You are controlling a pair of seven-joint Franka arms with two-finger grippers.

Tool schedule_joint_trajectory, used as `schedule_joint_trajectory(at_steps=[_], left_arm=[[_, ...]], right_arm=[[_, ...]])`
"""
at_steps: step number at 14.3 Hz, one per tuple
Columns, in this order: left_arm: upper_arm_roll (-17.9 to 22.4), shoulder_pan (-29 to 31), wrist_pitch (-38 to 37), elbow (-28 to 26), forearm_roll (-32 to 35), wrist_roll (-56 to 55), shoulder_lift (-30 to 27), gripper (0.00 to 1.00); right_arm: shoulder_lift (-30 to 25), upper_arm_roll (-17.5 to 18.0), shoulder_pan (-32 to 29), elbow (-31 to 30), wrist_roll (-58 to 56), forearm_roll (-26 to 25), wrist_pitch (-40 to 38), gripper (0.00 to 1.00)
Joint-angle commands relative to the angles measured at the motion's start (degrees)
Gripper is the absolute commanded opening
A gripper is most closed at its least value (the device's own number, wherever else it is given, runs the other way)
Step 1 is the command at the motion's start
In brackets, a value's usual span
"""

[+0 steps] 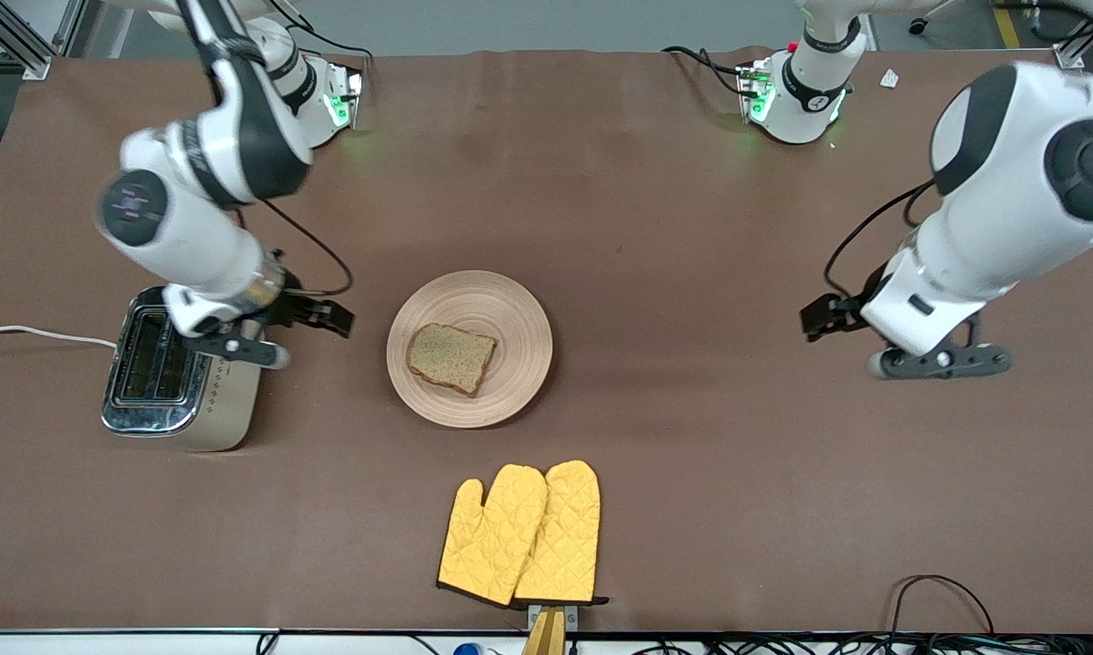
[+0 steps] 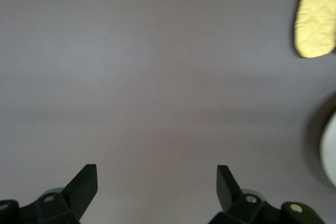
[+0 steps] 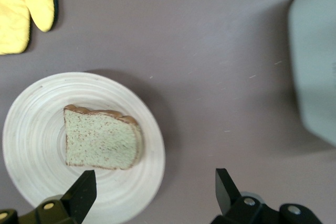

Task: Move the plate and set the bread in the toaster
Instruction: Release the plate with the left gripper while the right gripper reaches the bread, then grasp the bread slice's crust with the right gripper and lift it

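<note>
The bread (image 1: 450,357) lies flat on the plate (image 1: 510,314), a little off its middle toward the right arm's end, with its darker crust showing along the edges; in the right wrist view the slice (image 3: 102,139) sits on the ringed wood (image 3: 31,129) with bare grooves all round it. The plate rests near the middle of the brown table (image 1: 655,182), well apart from the toaster (image 1: 168,373), which stands at the right arm's end with its two slots facing up, its chrome top shining, and a white cord (image 1: 27,333) trailing off toward the table's edge. The right gripper (image 1: 314,314) hangs over the cloth just beside the toaster, between it and the plate, its fingers (image 3: 81,192) spread wide and holding nothing. The left gripper (image 1: 828,314) hovers over bare cloth toward the left arm's end, well apart from the plate, its fingers (image 2: 84,184) likewise wide apart and empty. Nearer to the front camera than the plate lies a pair of yellow quilted oven mitts (image 1: 523,532), overlapping each other, close to the table's near edge. The brown cloth shows faint creases. Above the table's top edge in the front view runs grey floor, and cables lie along the near edge.
</note>
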Motion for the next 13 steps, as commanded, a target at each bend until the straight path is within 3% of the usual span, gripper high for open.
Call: schedule_joint_trajectory(at_steps=[1,5,11,13], left_arm=[[0.15,3.26,-2.68,1.2,2.62,0.12,-3.94,1.0],[-0.03,4.94,-3.29,1.29,2.17,1.0,-7.19,1.0],[0.06,5.03,-7.51,1.2,-0.1,3.36,-11.59,1.0],[0.76,6.52,-8.48,1.11,-2.73,6.25,-13.17,1.0]], right_arm=[[5.59,-0.55,3.47,-0.36,4.69,1.12,6.24,0.99],[11.84,-0.55,4.7,-1.06,4.7,1.12,13.63,0.89],[15.36,-0.47,6.81,-2.02,6.45,1.39,17.59,0.7],[15.98,-0.47,7.6,-2.11,7.16,1.39,18.39,0.68]])
